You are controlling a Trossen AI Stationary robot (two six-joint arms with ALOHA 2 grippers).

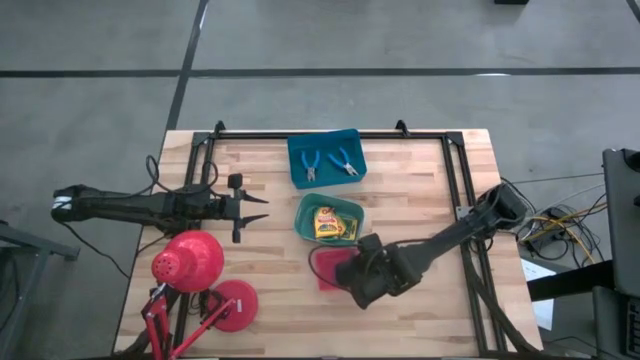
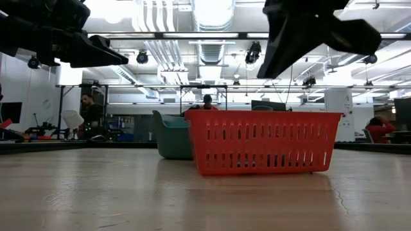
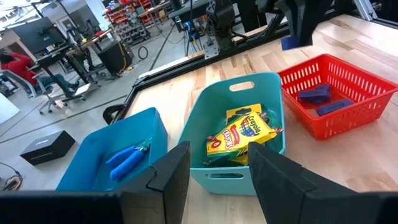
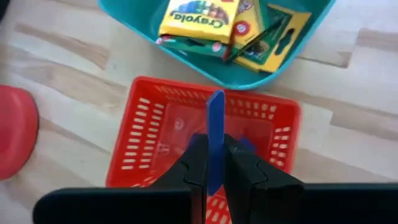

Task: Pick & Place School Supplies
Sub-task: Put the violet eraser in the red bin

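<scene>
1 blue block (image 4: 215,134) pinched upright in right gripper (image 4: 215,163) above red tray (image 4: 144,109); left gripper (image 3: 217,177) parted, empty.

Readable print on the supplies
"Crayola" stood on the yellow-and-green boxes (image 4: 205,18) lying in the green tray (image 4: 149,37).

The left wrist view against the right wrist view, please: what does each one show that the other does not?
Only the left wrist view shows the blue plastic tray with its blue-handled scissor-like tools, and two dark blue-purple blocks lying in the red tray. Only the right wrist view shows from close up the right hand shut on an upright blue block above that tray. Both show the red slotted plastic tray and the teal tray of yellow-and-green crayon boxes.
</scene>
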